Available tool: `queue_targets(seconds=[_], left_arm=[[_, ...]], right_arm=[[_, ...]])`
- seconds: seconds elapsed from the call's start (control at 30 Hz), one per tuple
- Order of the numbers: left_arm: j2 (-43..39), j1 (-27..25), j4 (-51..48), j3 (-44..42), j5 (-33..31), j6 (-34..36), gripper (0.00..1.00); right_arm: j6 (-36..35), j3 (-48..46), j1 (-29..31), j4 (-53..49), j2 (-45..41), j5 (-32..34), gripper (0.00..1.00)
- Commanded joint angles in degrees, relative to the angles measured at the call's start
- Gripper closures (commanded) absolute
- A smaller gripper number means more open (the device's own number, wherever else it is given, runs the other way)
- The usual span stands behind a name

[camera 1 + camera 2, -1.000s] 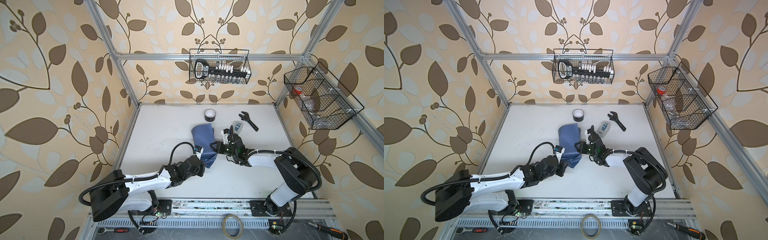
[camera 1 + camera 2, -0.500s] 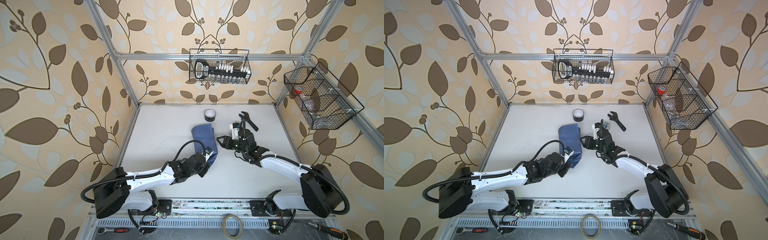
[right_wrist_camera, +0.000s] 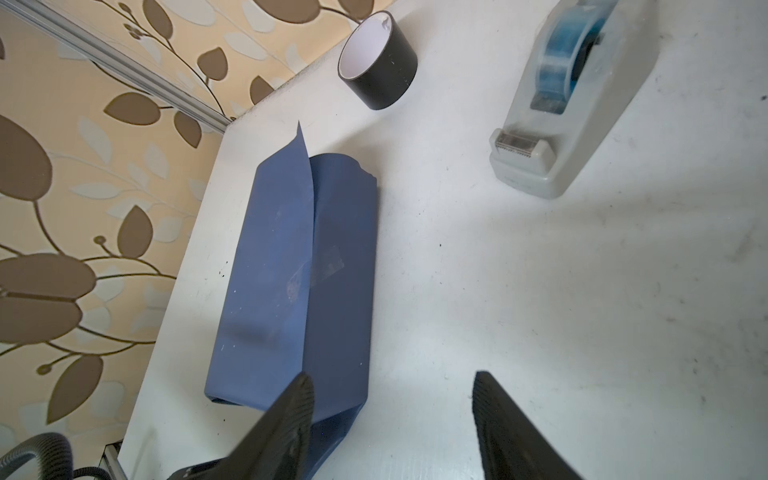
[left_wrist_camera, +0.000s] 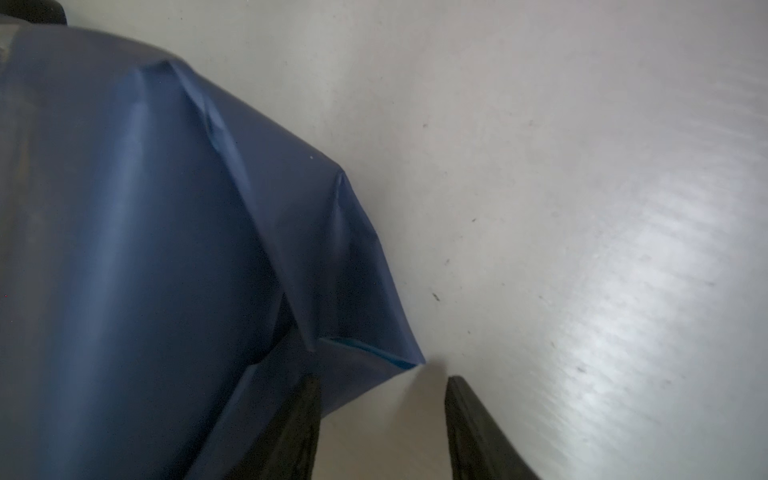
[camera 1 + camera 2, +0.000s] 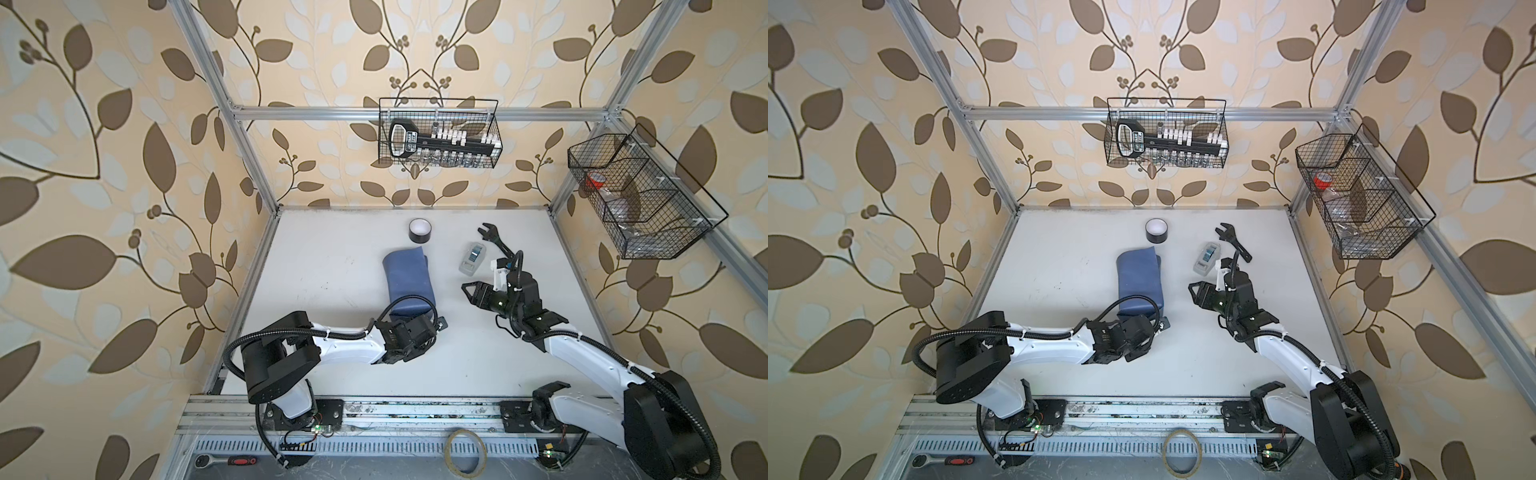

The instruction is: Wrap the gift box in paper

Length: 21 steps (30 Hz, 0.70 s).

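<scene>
1. The paper (image 5: 409, 278), slate-blue side out, is folded into a long bundle on the white table (image 5: 332, 270), left of the middle, with its length running from the front towards the back edge. Its seam is held by a strip of clear tape (image 3: 328, 266), and a loose flap is raised at the far end.
2. The gift box cannot be made out; only paper is seen.
3. A black tape roll (image 5: 419, 230) is set near the back edge, just behind the bundle. A tape dispenser (image 5: 472, 257) and an adjustable wrench (image 5: 492, 241) lie towards the back right corner.
4. The bundle's near end is crossed by the left arm's cable in both top views.
5. The left gripper (image 4: 382, 384) is held at the bundle's near corner with its jaws apart and nothing clamped.
6. The right gripper (image 3: 390, 376) is held to the right of the bundle, clear of it, with its jaws spread and empty.
7. A second ago the right gripper was against the bundle's right side; it has since been drawn back towards the right edge. The bundle has not been shifted.
</scene>
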Motion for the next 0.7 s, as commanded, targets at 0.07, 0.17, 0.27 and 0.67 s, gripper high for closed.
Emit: queue_targets(seconds=[0.07,0.17,0.27,0.67], left_arm=[[2.5,-0.2,-1.3,4.0,-1.5,2.1,0.49],[4.2,-0.4,-1.3,4.9,-1.4,2.3,0.50],[5.9,-0.5,-2.1,6.0,-1.8,2.4,0.54],[5.6,-0.6,-2.1,6.0,-4.2,2.3,0.77]], right_arm=[[-0.8,-1.4,-0.3,0.3,-0.2,-1.9,0.38],[-0.7,-1.4,-0.3,0.6,0.1,-2.2,0.38],[-0.8,-1.7,-0.3,0.6,0.0,-2.0,0.38],[-0.7,-2.5,-0.5,0.6,-0.6,-1.9,0.38]])
